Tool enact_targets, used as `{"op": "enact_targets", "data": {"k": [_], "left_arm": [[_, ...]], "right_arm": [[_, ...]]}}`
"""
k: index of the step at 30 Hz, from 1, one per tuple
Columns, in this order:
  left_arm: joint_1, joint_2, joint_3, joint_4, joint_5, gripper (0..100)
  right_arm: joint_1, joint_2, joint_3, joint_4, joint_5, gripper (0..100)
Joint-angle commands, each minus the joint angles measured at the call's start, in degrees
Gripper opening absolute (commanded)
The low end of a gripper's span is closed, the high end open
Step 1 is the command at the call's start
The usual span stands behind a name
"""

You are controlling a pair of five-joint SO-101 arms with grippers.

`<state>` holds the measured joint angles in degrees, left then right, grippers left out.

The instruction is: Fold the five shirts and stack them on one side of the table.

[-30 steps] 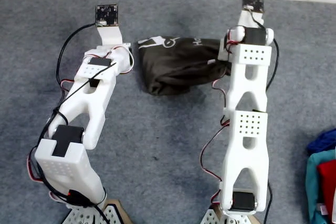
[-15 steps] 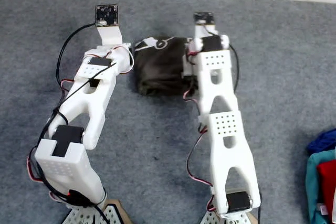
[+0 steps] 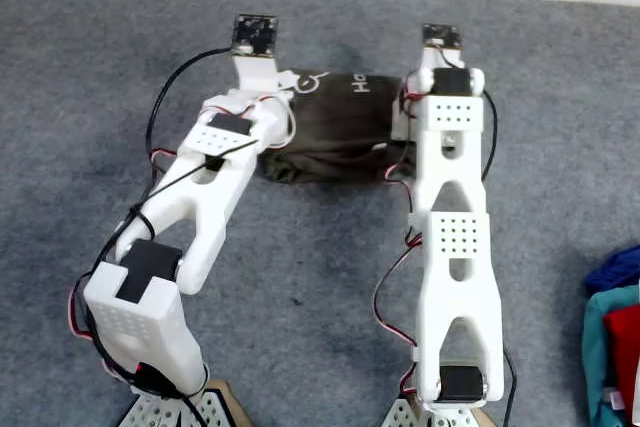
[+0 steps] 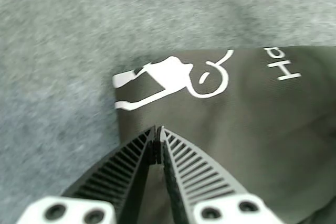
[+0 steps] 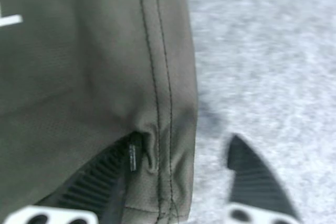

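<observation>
- High view: the left arm (image 3: 215,162) has swung onto the dark shirt (image 3: 340,117); the right arm (image 3: 455,177) has backed to the shirt's right edge.
- Left wrist view: left gripper (image 4: 158,131) jaws together, tips on the shirt.
- Right wrist view: right gripper (image 5: 184,139) jaws apart, straddling the shirt's hem.

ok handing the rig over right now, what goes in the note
The left pincer is shut, tips over the dark shirt by its white print. The right pincer is open, one finger on the shirt just inside its other edge, the other over the grey table. Shirt lies partly folded at the far middle. A pile of coloured shirts sits at the right edge. To do: finish this fold, stack it, fold the rest.
</observation>
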<state>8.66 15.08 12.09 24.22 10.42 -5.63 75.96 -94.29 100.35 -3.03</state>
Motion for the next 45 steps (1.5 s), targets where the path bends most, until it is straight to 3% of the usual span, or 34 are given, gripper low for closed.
{"op": "enact_targets", "data": {"k": [1,7,12,19,23,26,28,33,35,40,45], "left_arm": [[2.86,-2.33,-3.47,-0.09,0.53,3],[8.40,-1.98,-3.12,-4.31,0.18,3],[9.71,1.63,-2.86,-8.88,0.18,3],[9.54,9.19,-4.53,-15.65,0.09,3],[9.36,12.97,-7.60,-15.56,-0.35,3],[9.45,14.81,-10.33,-12.31,-4.66,2],[9.54,15.78,-12.62,-9.49,-5.63,1],[8.66,17.36,-14.99,-6.86,-5.71,1],[8.22,17.45,-14.73,-6.86,-5.71,1],[5.93,17.19,-14.46,-6.51,-5.71,1],[3.91,16.92,-15.08,0.62,-5.63,1]], "right_arm": [[1.27,-1.36,-6.73,0.48,0.18,29.0],[1.45,-1.36,-6.64,0.48,-2.55,22.4],[2.42,-1.36,-6.73,0.13,-6.24,0.0],[3.21,-2.59,-6.64,-1.10,-9.49,0.8],[1.01,-5.05,-6.64,-0.48,-9.85,0.8],[0.57,-5.67,-6.64,-0.22,-8.97,1.2],[0.48,-6.20,-6.73,0.75,-4.75,2.6],[0.40,-8.75,-6.64,0.84,-3.34,28.2],[-0.57,-11.03,-6.64,0.84,-1.93,33.1],[-2.95,-15.43,-6.29,0.84,-2.11,31.4],[-2.77,-15.43,-6.29,0.92,-2.29,24.2]]}}
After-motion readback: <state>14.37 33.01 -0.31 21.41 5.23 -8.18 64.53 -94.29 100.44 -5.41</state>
